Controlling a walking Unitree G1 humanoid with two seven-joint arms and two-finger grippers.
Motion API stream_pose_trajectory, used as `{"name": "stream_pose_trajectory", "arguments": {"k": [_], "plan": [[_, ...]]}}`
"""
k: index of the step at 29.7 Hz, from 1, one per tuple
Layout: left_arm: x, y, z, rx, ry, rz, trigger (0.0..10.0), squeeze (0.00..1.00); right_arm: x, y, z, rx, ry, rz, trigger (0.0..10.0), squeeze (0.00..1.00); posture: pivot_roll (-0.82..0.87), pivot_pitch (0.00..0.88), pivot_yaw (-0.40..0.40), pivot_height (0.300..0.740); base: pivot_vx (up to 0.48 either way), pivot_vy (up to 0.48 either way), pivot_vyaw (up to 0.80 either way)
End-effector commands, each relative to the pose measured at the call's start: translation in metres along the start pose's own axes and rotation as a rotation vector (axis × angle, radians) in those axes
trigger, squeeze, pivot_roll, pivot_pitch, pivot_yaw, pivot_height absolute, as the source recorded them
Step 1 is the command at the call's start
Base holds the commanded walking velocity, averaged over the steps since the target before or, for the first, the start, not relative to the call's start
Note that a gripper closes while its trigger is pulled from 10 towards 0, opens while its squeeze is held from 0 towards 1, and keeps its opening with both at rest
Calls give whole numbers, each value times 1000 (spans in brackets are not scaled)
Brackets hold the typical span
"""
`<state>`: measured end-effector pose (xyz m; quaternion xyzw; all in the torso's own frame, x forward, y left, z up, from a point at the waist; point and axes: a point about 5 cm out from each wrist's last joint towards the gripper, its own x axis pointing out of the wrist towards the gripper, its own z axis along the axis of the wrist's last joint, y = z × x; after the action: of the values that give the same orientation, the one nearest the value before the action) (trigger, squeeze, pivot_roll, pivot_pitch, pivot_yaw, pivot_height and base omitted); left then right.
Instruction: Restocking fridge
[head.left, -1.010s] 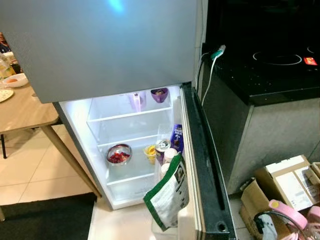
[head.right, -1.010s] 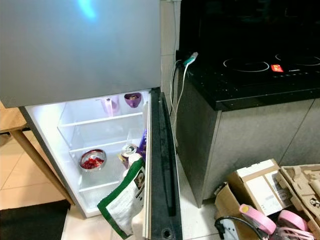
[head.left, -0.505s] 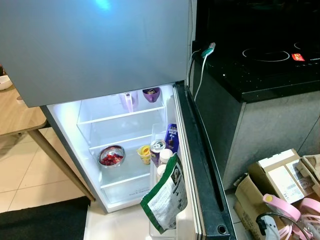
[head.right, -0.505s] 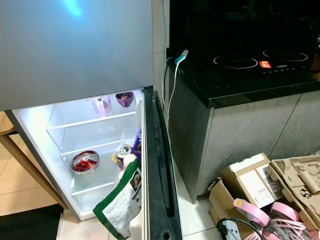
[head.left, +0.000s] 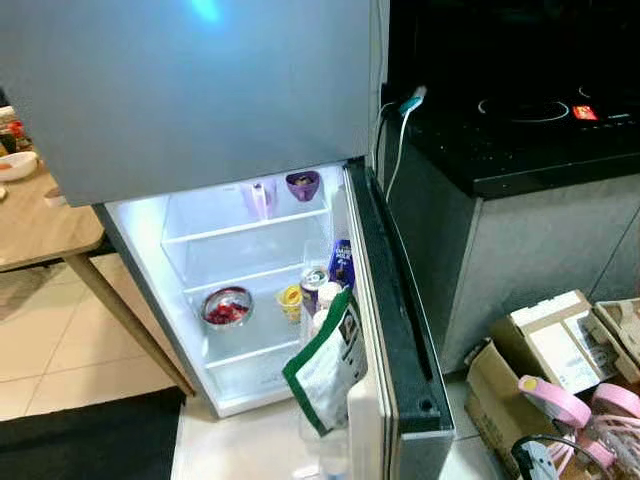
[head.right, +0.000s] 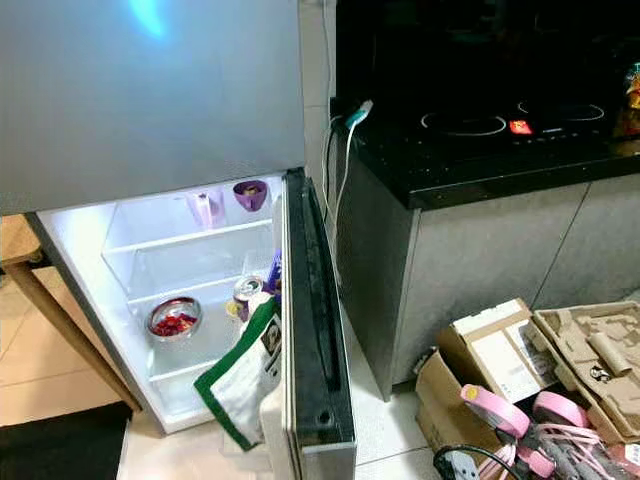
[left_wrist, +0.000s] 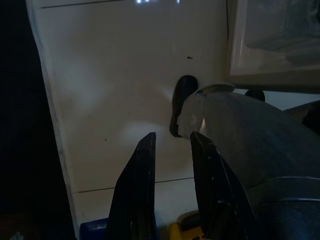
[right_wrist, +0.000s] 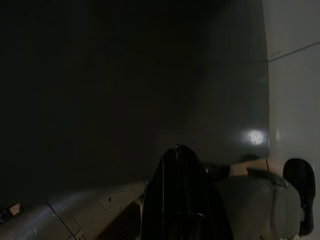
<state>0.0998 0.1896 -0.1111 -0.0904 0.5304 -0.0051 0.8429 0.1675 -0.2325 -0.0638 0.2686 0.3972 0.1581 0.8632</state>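
The fridge's lower compartment (head.left: 250, 250) stands lit with its door (head.left: 385, 300) swung wide, edge-on to me. On the shelves sit a steel bowl of red food (head.left: 227, 306), a yellow cup (head.left: 290, 300) and two purple cups (head.left: 303, 185). The door rack holds a can (head.left: 313, 283), a blue carton (head.left: 342, 263) and a green-and-white bag (head.left: 328, 362). My left gripper (left_wrist: 172, 136) hangs open over pale floor tiles, with nothing between its fingers. My right gripper (right_wrist: 178, 150) hangs shut in the dark.
A wooden table (head.left: 40, 215) stands left of the fridge, with a black mat (head.left: 80, 440) on the floor before it. To the right is a dark counter with a cooktop (head.left: 520, 130). Cardboard boxes (head.left: 540, 350) and pink items (head.left: 555, 400) clutter the floor at its foot.
The whole view has shifted as the camera moved, so the door's lower end now shows more fully. The items in the fridge have not moved.
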Motion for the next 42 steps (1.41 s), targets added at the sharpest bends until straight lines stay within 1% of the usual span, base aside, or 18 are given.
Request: {"name": "stream_pose_trajectory", "arguments": {"k": [1, 16, 24, 26, 27, 28, 29, 30, 31, 32, 33, 34, 35, 36, 39, 40, 42], "plan": [[-5, 2, -23, 10, 91, 8, 10000, 0, 2, 2, -4, 15, 6, 2, 10000, 0, -100, 37, 17, 740, -326, 0, 0], [-5, 1, -24, 14, 95, 10, 10000, 0, 6, 6, 1, 4, -5, 19, 10000, 0, -100, 38, 17, 740, -327, 0, 0], [-5, 3, -25, 2, 94, 23, 10000, 0, 9, 8, 3, -15, -10, 30, 10000, 0, -103, 41, 16, 740, 0, 0, 0], [-5, 3, -25, 2, 93, 23, 10000, 0, 12, 12, 13, -31, -45, 54, 10000, 0, -103, 41, 16, 740, 0, 0, 0], [-5, 3, -24, 1, 91, 22, 10000, 0, 16, 16, 23, -49, -80, 91, 10000, 0, -103, 41, 16, 740, 0, 0, 0], [-5, 3, -24, 1, 91, 22, 10000, 0, 16, 16, 23, -49, -80, 91, 10000, 0, -103, 41, 16, 740, 0, 0, 0], [-5, 3, -24, 0, 91, 22, 10000, 0, 17, 19, 28, -55, -96, 111, 10000, 0, -103, 41, 16, 740, 0, 0, 0], [-5, 2, -24, -1, 90, 21, 10000, 0, 20, 24, 38, -57, -138, 152, 10000, 0, -101, 43, 16, 740, 0, 0, 0], [-5, 2, -24, -1, 90, 21, 10000, 0, 20, 24, 38, -57, -138, 152, 10000, 0, -101, 43, 16, 740, 0, 0, 0], [-5, 2, -24, -2, 90, 18, 10000, 0, 24, 37, 62, -71, -226, 259, 10000, 0, -104, 43, 19, 740, 0, 0, 0], [-5, 2, -24, -2, 90, 17, 10000, 0, 25, 42, 70, -79, -253, 300, 10000, 0, -104, 43, 19, 740, 0, 0, 0], [-5, 2, -24, -2, 90, 17, 10000, 0, 25, 42, 70, -79, -253, 300, 10000, 0, -104, 43, 19, 740, 0, 0, 0], [-5, 2, -24, -2, 90, 16, 10000, 0, 27, 48, 79, -99, -273, 353, 10000, 0, -104, 43, 19, 740, 0, 0, 0], [-5, 1, -24, -2, 89, 14, 10000, 0, 29, 61, 92, -140, -287, 439, 10000, 0, -105, 45, 14, 740, 0, 0, 0], [-5, 1, -24, -2, 86, 12, 10000, 0, 31, 72, 101, -192, -281, 507, 10000, 0, -105, 45, 14, 740, 0, 0, 0], [-5, 1, -24, -2, 86, 12, 10000, 0, 31, 72, 101, -192, -281, 507, 10000, 0, -105, 45, 14, 740, 0, 0, 0], [-5, 1, -24, -3, 86, 10, 10000, 0, 32, 83, 105, -227, -266, 588, 10000, 0, -103, 41, 9, 740, 0, 0, 0]]}}
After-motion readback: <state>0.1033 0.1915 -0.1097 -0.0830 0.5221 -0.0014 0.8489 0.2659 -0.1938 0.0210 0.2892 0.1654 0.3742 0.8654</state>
